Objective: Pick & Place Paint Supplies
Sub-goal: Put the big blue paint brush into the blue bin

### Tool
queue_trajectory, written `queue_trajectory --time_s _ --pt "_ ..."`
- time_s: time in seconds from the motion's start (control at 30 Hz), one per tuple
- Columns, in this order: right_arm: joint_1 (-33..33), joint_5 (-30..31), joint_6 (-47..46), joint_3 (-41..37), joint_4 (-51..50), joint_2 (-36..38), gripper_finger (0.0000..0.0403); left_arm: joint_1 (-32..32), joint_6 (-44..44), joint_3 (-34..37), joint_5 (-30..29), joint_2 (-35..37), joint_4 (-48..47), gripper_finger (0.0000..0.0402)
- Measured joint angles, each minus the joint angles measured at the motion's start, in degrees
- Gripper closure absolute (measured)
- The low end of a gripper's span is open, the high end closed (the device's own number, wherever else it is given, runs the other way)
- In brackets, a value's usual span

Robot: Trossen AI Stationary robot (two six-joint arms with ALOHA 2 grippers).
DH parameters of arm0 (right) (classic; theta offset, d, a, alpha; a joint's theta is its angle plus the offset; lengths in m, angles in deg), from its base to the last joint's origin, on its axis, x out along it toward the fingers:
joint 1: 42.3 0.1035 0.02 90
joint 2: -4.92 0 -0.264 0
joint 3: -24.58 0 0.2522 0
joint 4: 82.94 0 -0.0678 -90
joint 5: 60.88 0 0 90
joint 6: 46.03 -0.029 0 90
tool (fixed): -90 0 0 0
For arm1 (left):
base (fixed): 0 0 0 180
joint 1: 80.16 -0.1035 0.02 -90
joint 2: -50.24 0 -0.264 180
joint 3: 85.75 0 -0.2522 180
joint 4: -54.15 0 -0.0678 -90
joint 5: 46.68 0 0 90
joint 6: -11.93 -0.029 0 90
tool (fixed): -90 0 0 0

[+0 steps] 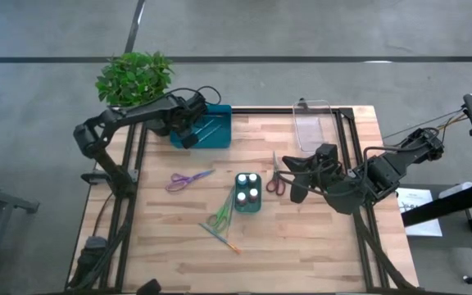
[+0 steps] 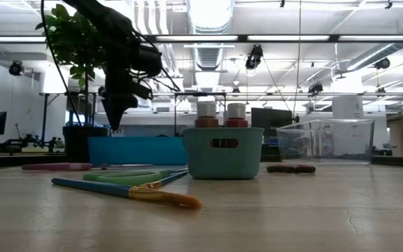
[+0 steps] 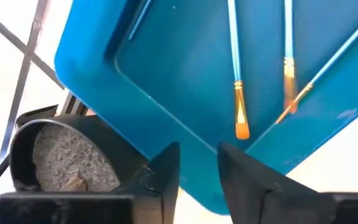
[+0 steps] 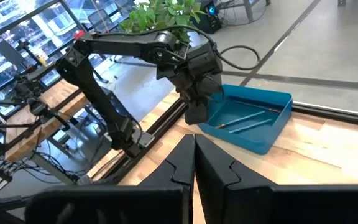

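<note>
My left gripper (image 1: 189, 138) hangs open above the near-left corner of the blue tray (image 1: 213, 127), fingertips (image 3: 197, 165) a little apart with nothing between them. Three thin brushes (image 3: 236, 74) lie inside that tray. My right gripper (image 1: 297, 193) is shut and empty, just right of the red-handled scissors (image 1: 275, 179), which lie flat on the table. Several white-capped pots (image 1: 247, 188) stand in a small teal basket (image 2: 224, 154). Purple scissors (image 1: 188, 179), green scissors (image 1: 220, 215) and one blue brush (image 2: 128, 192) lie flat on the wood.
A clear plastic tray (image 1: 312, 123) stands at the table's far right. A potted plant (image 1: 133, 78) sits beyond the far-left corner, its pot (image 3: 67, 155) beside the blue tray. Bare wood (image 1: 318, 246) stretches along the near edge. Black frame rails run along both sides.
</note>
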Motion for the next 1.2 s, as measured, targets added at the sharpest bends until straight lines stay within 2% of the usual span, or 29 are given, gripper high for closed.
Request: queue_trajectory --time_s 0.1,0.27,0.33,0.5,0.63,0.9,1.03,1.2 --pt "0.0 0.0 0.0 0.0 0.0 0.0 0.0394 0.2 0.0 -0.4 0.6 0.9 -1.2 0.0267" --pt "0.0 0.0 -0.2 0.0 0.0 0.0 0.0394 1.2 1.9 -3.2 8.4 4.8 -5.7 0.0253" --pt "0.0 0.0 -0.2 0.0 0.0 0.0 0.0394 2.0 1.8 -4.0 13.9 7.2 -6.9 0.0252" --pt "0.0 0.3 0.3 0.0 0.0 0.0 0.0394 6.4 -1.3 -3.5 34.2 13.7 -7.5 0.0252" --pt "0.0 0.4 1.0 0.0 0.0 0.0 0.0394 13.3 -4.3 -1.8 42.8 17.7 -7.9 0.0252" --pt "0.0 0.4 1.0 0.0 0.0 0.0 0.0394 32.9 -5.4 0.5 43.7 19.5 -7.1 0.0252" --pt "0.0 0.4 0.5 0.0 0.0 0.0 0.0394 42.7 -5.6 2.2 43.5 19.5 -3.7 0.0252" --pt "0.0 0.2 0.3 0.0 0.0 0.0 0.0394 54.0 -4.7 3.6 37.4 19.5 3.9 0.0252"
